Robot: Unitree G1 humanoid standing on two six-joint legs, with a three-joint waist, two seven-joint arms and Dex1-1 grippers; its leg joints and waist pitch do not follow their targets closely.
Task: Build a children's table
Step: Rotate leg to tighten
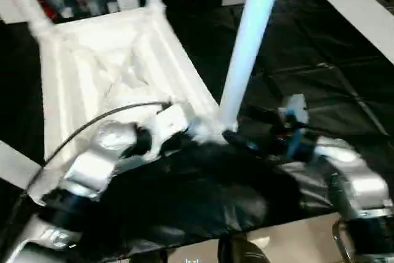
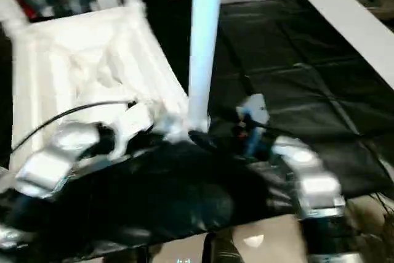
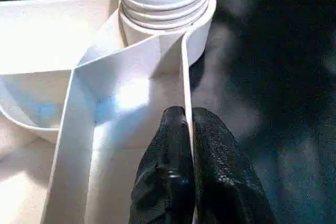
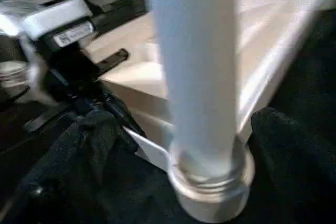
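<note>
Tabletop (image 1: 92, 60): white plastic, underside ribbed in straight parallel ridges with diagonal cross-bracing. Leg (image 1: 249, 41): white with a pale blue cast; ringed grooves at its base by the corner socket (image 3: 202, 30), also white. Left gripper (image 3: 188, 145): black, finely textured fingers. Forearms (image 1: 98, 161): silver metal with black joints. Cable (image 1: 92, 121): black. Surface covering (image 1: 320, 84): glossy black sheet, creased in a grid.

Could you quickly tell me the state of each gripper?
Left gripper: shut on the table top's edge rib.
Right gripper: open around the leg.

Head eyes look down; wrists close on leg (image 4: 197, 77).
</note>
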